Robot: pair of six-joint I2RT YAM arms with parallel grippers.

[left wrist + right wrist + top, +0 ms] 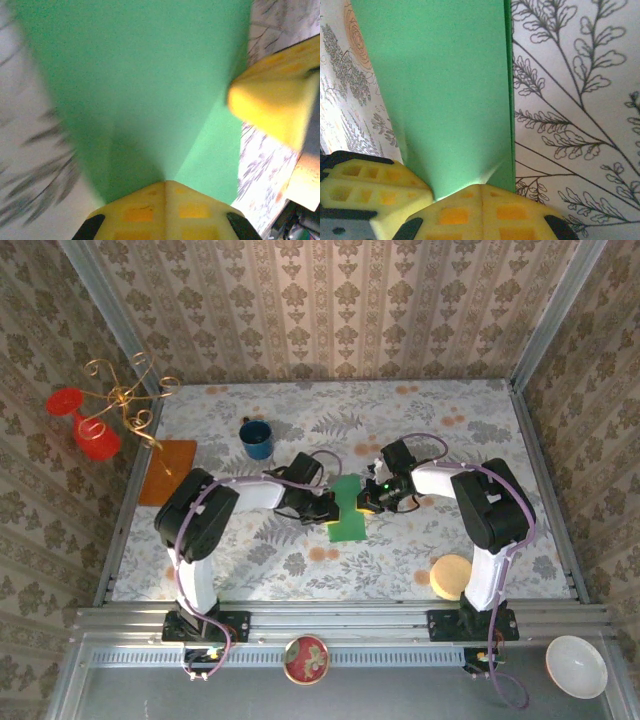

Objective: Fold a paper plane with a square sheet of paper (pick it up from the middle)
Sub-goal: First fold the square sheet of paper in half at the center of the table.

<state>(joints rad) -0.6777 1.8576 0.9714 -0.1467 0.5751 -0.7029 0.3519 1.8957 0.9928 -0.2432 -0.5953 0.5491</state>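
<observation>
From the top cam I see both arms bent inward over the floral table. The green sheet of paper is between them, approx. at the table's centre. The left gripper is at the sheet's left edge and the right gripper at its right edge, opposite each other. In the left wrist cam the yellow fingers are pressed together w/ no gap and the green paper comes out from between them, so this gripper is clenched on the sheet. A crease goes up from the tips. The other arm's yellow finger shows at the right of that view, against the same paper. Right wrist cam is the same: pads closed, paper pinched between, and a straight doubled edge runs along the sheet's right side. From above the sheet isn't a plain square, the far part looks narrower than the near part. A blue mug stands far-left, well apart, and an orange-brown sheet lies at the table's left edge.
</observation>
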